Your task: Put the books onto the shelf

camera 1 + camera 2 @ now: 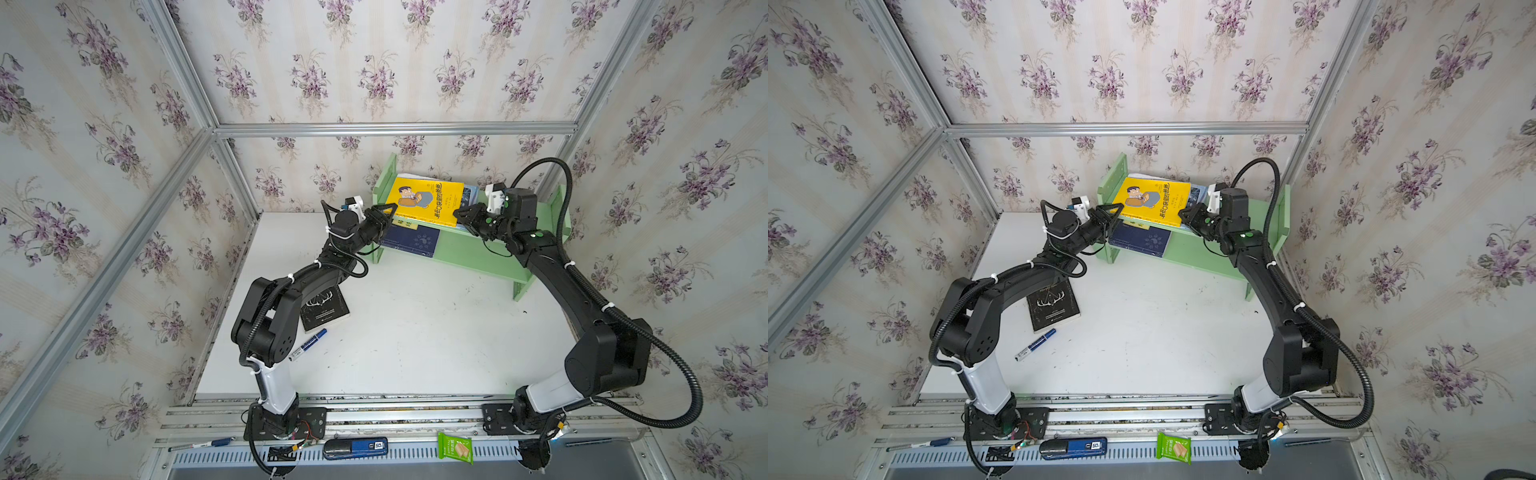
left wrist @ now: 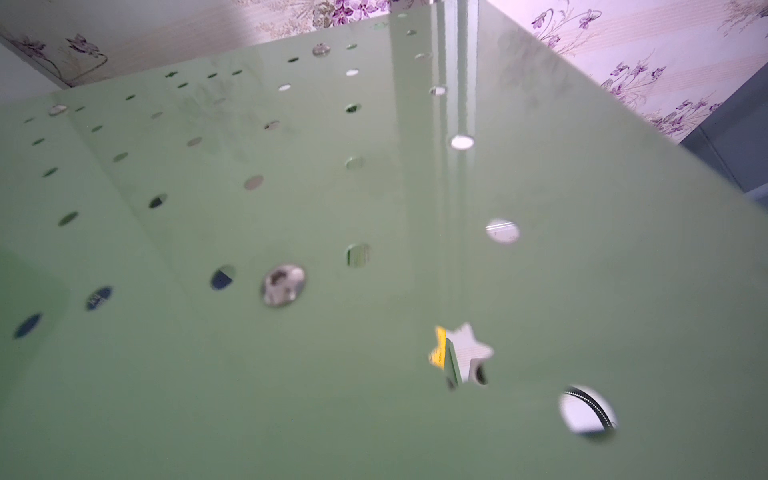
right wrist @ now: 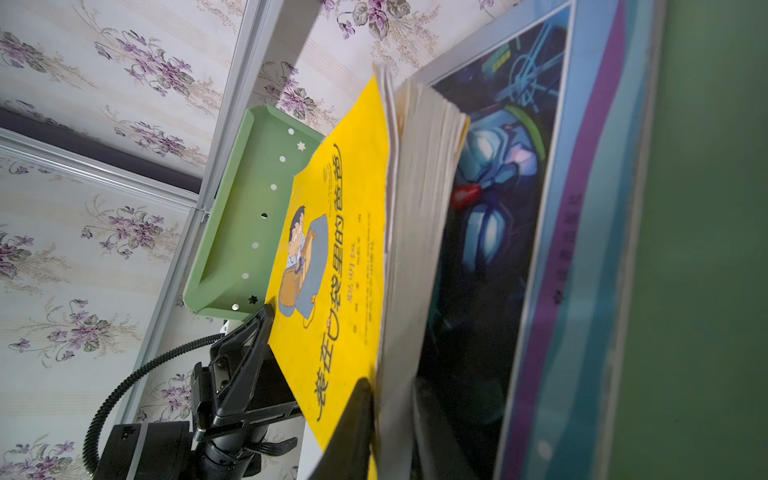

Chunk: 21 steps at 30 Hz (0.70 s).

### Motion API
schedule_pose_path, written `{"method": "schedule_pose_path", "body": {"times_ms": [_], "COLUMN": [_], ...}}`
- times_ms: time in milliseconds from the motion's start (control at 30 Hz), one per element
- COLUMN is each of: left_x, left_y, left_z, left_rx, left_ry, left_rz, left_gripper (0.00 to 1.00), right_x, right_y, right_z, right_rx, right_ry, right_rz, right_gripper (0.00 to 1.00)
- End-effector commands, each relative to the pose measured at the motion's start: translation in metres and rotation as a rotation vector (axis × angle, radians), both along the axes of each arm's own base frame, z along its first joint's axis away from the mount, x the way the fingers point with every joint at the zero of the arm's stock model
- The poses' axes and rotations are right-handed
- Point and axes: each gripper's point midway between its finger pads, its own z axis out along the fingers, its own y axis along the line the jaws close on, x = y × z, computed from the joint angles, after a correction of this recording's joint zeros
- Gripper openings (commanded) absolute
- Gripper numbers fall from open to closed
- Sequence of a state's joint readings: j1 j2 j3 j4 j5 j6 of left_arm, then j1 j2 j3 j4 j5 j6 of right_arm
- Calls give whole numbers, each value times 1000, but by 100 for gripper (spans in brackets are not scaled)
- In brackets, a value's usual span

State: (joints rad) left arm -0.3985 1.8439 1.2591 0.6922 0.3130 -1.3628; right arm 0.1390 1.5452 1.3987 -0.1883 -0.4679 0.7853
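The pale green shelf stands at the back of the table. A yellow cartoon-man book lies on its top tier, over a larger white-blue book. My right gripper is shut on the yellow book's right edge. My left gripper sits at the book's left corner beside the end panel, one of its fingers against the cover; its jaws are hidden. A navy book lies on the lower tier. A black antler book lies on the table under the left arm.
A blue marker pen lies on the table by the left arm's base. Along the front rail sit a green snack packet, a blue-black device and a pen. Wallpapered walls and aluminium frame bars close in the sides and back.
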Motion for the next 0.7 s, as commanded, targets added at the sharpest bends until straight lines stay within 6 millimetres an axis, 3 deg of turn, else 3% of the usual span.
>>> {"method": "schedule_pose_path", "body": {"times_ms": [0,200,533,667], "left_x": [0,0,-1,-2], "left_y": [-1,-1,-1,-2], "left_z": [-22,-24,-23,-23], "left_rx": [24,22,17,14], "left_ry": [71,79,76,76], "left_rz": [-8,-9,-12,-16], "left_gripper": [44,46,47,48], "right_x": [6,6,2,2], "right_y": [2,2,-3,-6], "right_z": [11,4,2,5], "right_rx": [7,6,-20,-41], "right_ry": [-54,-22,-15,-20], "right_rz": [7,6,-13,-26], "right_gripper": [22,31,30,35]}}
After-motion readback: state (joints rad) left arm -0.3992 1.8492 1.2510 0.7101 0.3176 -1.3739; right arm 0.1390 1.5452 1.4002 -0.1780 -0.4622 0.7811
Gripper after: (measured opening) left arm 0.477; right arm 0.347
